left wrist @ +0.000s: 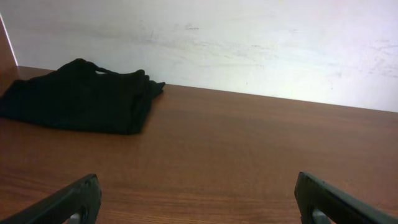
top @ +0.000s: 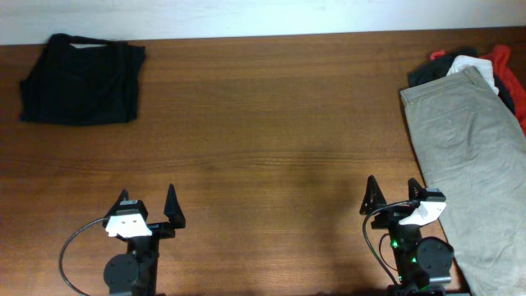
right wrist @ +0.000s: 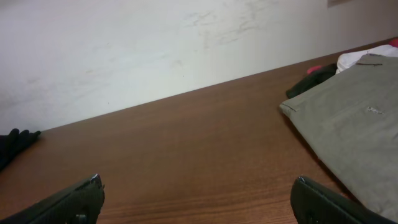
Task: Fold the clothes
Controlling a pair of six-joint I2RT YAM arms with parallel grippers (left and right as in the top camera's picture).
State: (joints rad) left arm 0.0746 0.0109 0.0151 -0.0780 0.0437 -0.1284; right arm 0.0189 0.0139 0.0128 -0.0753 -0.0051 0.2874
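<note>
Khaki trousers [top: 468,156] lie flat along the table's right side, on top of a pile of white [top: 475,66], red [top: 503,59] and black [top: 431,70] garments at the far right corner. They also show in the right wrist view [right wrist: 354,124]. A folded black garment [top: 82,78] lies at the far left and shows in the left wrist view [left wrist: 81,96]. My left gripper [top: 148,205] is open and empty near the front edge. My right gripper [top: 393,196] is open and empty, just left of the trousers.
The brown wooden table [top: 263,140] runs to a white wall [left wrist: 249,43] at the back. Black cables loop beside both grippers at the front edge.
</note>
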